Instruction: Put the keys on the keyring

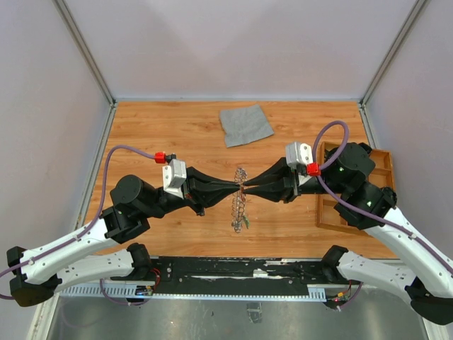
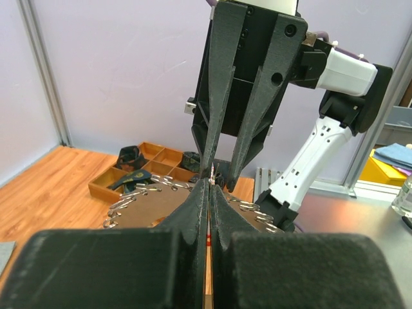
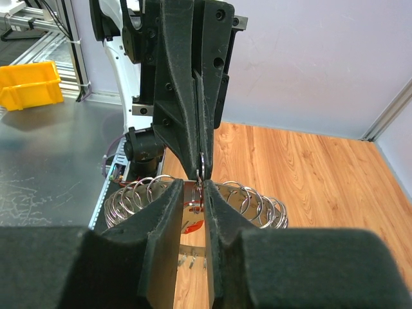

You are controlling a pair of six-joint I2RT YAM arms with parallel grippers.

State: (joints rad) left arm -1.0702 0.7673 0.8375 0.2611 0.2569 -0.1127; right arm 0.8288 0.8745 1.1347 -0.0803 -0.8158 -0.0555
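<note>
- Right up close, the left gripper (image 2: 209, 188): matte black wedge fingers clenched flush, no gap, nipping the keyring's fringe at their tips.
- Nose to nose with it, the right gripper (image 3: 201, 192): the same tapered black fingers, only a sliver apart and not yet closed on a small metal loop at that same spot.
- The keyring (image 1: 241, 205) hangs between the two tips above mid-table. It looks thin and edge-on from above, and from the wrists it shows as a wide silvery hoop fringed with little wire loops.
- The keys (image 1: 241, 224) bunch at the ring's near end, tiny silver bits with a fleck of green. A red tag (image 3: 192, 226) shows just under the right fingers.
- The table (image 1: 170, 127) is warm wood grain, smooth and bare around the ring.
- A cloth (image 1: 245, 125), grey, square and slightly rumpled, lies well back toward the far edge, away from both arms.
- A wooden tray (image 1: 383, 151) with compartments holding chunky black parts sits tight against the right edge, under the right arm's elbow.
- Pale walls and metal posts hem in three sides. There is open board to the left and behind.
</note>
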